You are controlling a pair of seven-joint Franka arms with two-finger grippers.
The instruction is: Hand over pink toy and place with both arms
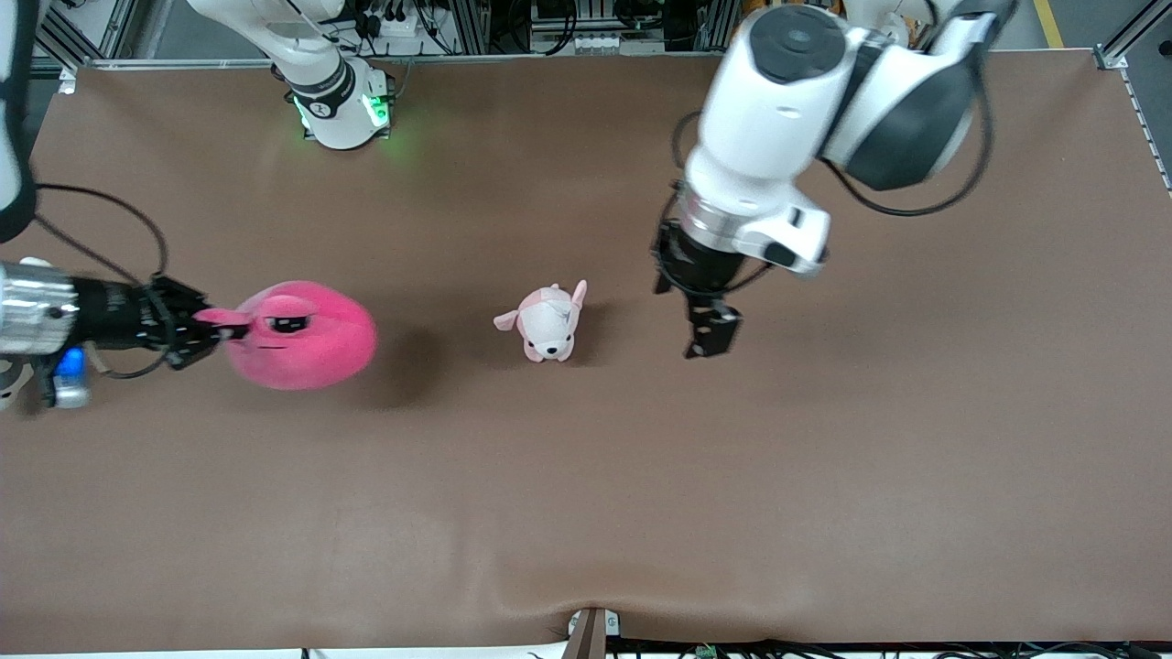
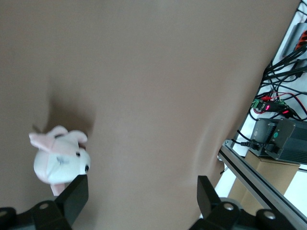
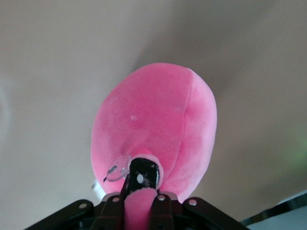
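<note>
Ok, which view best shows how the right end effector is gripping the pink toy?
The right wrist view: the right end effector is shut on a small protruding part of the pink toy. The front view shows the toy whole, held up above its shadow. The left wrist view misses it entirely.

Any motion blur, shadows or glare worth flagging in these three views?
Front view: the left arm's upper links look motion-smeared, and the round hot-pink plush toy throws a soft shadow on the brown table. Right wrist view: the toy's near end is soft. Left wrist view: no glare.
</note>
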